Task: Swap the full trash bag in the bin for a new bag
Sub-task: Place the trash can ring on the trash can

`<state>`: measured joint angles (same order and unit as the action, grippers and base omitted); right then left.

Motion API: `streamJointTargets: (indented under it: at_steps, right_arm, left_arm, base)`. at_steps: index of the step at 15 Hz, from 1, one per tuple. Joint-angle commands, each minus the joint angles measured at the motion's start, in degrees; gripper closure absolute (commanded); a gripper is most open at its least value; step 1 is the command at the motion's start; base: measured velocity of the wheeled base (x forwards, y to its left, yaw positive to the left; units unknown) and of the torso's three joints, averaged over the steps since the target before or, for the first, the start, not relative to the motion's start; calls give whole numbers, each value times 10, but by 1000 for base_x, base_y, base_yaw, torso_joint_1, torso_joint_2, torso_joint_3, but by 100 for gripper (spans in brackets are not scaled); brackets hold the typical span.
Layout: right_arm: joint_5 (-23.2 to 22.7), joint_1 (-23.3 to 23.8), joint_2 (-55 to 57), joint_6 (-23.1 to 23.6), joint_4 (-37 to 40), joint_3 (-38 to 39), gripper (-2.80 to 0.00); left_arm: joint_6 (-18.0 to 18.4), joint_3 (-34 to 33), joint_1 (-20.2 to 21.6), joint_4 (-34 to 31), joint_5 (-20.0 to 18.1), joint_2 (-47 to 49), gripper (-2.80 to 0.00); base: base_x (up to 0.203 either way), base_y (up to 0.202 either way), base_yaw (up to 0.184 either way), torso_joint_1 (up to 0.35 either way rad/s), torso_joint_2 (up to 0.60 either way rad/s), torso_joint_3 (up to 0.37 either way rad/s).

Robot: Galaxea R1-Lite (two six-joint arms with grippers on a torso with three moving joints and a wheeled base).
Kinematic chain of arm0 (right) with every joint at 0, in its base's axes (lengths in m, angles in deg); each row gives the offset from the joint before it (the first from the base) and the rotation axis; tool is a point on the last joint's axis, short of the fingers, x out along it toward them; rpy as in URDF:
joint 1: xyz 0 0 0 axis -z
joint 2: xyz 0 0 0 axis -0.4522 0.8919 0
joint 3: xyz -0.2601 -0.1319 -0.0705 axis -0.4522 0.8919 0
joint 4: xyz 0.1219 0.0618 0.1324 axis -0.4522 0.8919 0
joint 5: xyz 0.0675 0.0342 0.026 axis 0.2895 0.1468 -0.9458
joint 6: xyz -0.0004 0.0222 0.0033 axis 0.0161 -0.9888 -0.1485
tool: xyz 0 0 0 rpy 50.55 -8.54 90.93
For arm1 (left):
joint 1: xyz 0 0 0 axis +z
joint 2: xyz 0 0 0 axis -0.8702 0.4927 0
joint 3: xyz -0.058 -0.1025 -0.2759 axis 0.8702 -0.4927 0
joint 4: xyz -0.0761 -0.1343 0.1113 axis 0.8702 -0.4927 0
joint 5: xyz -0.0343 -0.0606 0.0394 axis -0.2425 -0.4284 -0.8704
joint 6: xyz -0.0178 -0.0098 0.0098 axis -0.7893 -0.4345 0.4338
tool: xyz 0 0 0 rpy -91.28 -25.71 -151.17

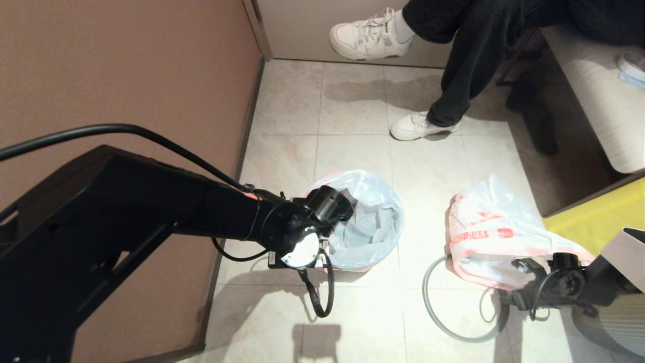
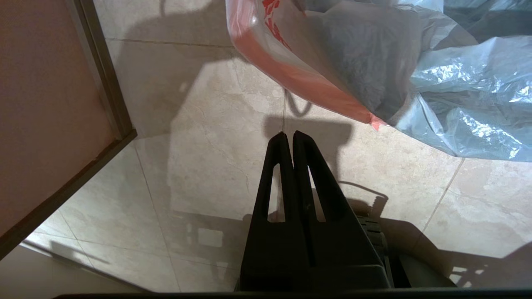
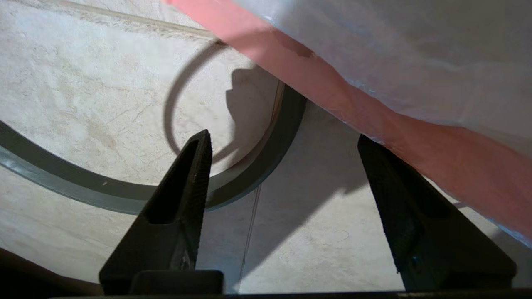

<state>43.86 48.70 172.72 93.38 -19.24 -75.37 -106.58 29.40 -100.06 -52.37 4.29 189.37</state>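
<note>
While both arms reach low over the tiled floor (image 1: 352, 312), the grey ring (image 1: 443, 322) lies loose on the tiles nearest the robot, partly under the full trash bag (image 1: 494, 237). Right gripper (image 3: 286, 143) sits at that bag's near edge, fingers (image 3: 195, 166) spread wide, gripping nothing; the pink hem band (image 3: 374, 120) runs just past one fingertip. Left gripper (image 2: 289, 135) hangs over bare tile beside the bin (image 2: 365, 58), fingers (image 2: 309, 166) pressed together, empty. New bag (image 1: 373, 222) lines the bin, hem folded over the rim, near the brown wall (image 1: 126, 65). Further off, a person's legs and white sneakers (image 1: 370, 35).
</note>
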Motion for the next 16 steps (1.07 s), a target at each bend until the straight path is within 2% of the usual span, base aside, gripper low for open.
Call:
streamJointTargets:
  at_steps: [1,5,8,11,12,16]
  right_arm:
    - [-1,5,20,3,-4,-12,-280]
    - [1,8,34,17,9,-43,-280]
    - [5,5,48,25,102,-125,-280]
    - [35,-7,63,37,179,-176,-280]
    - [39,-10,65,39,181,-176,0]
    - [48,-15,82,44,183,-176,0]
  left_arm:
    - [-3,-3,0,-1,2,1,0]
    - [-3,-2,1,-1,1,2,0]
    - [-3,1,1,-1,0,6,0]
    - [-2,4,5,-1,0,7,0]
    - [-2,2,7,2,0,7,0]
    - [-2,-8,15,10,0,4,0]
  base:
    - [0,0,0,0,0,0]
    - [0,0,0,0,0,0]
    - [0,0,0,0,0,0]
    - [0,0,0,0,0,0]
    - [0,0,0,0,0,0]
    - [0,0,0,0,0,0]
